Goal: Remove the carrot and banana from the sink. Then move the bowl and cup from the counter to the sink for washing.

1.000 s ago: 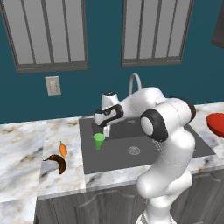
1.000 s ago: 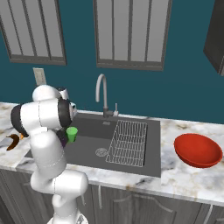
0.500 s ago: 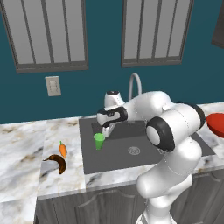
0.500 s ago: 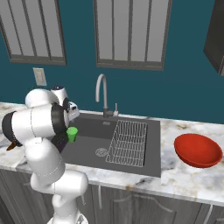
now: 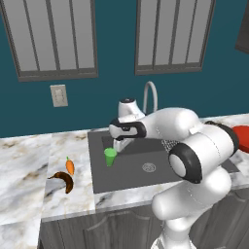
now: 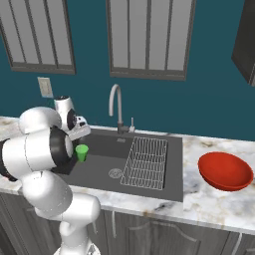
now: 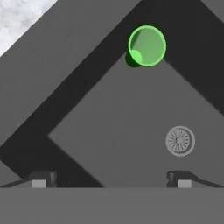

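With the carrot (image 5: 70,167) and the banana (image 5: 62,180) lying close together on the tabletop (image 5: 26,165) just beyond the sink's (image 6: 99,175) left rim, we judge the first half of the task done. The cup (image 5: 110,156) stands upright inside the basin near its back left corner, apart from the round drain (image 7: 180,141). Our gripper (image 7: 111,179) hangs above the basin with its jaws spread wide and nothing between them, clear of the cup. So we take the cup as delivered, and the step in hand is going for the bowl (image 6: 225,171). It sits on the tabletop beyond the sink's right rim, past the wire rack (image 6: 146,161). Next we need to swing the arm across the basin and faucet (image 6: 116,106), then seize the shallow bowl by its rim.
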Robot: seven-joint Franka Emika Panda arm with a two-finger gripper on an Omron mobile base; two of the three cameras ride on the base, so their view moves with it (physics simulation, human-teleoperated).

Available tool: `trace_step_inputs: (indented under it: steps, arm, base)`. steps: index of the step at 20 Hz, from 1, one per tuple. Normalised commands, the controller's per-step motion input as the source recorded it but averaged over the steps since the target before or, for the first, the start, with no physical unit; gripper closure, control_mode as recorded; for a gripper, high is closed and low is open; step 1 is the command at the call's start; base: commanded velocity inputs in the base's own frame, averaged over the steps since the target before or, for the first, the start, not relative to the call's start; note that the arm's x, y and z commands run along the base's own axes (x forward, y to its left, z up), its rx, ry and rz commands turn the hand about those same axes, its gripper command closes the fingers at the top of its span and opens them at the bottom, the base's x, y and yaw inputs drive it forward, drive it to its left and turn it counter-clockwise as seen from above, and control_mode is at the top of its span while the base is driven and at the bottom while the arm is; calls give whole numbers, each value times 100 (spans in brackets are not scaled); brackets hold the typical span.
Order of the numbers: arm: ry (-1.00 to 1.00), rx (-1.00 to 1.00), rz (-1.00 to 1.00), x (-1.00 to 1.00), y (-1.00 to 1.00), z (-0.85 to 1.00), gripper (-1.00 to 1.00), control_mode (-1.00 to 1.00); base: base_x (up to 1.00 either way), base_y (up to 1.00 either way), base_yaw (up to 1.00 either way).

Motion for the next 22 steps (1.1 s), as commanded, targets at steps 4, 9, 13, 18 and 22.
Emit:
trace_step_inputs:
  steps: [4,9,13,18,22]
  arm:
    - [16,0,-14,-27,-12,23,-100,-100]
    - [17,0,-11,-29,-17,18,-100,-100]
    - [10,-2,-10,-32,-22,12,-100,-100]
    - [4,-2,-11,-35,-26,8,-100,-100]
    - [0,-3,-14,-30,-31,5,-100,-100]
  base:
    - [0,0,0]
    - [0,0,0]
    - [0,0,0]
    - [0,0,0]
    - [0,0,0]
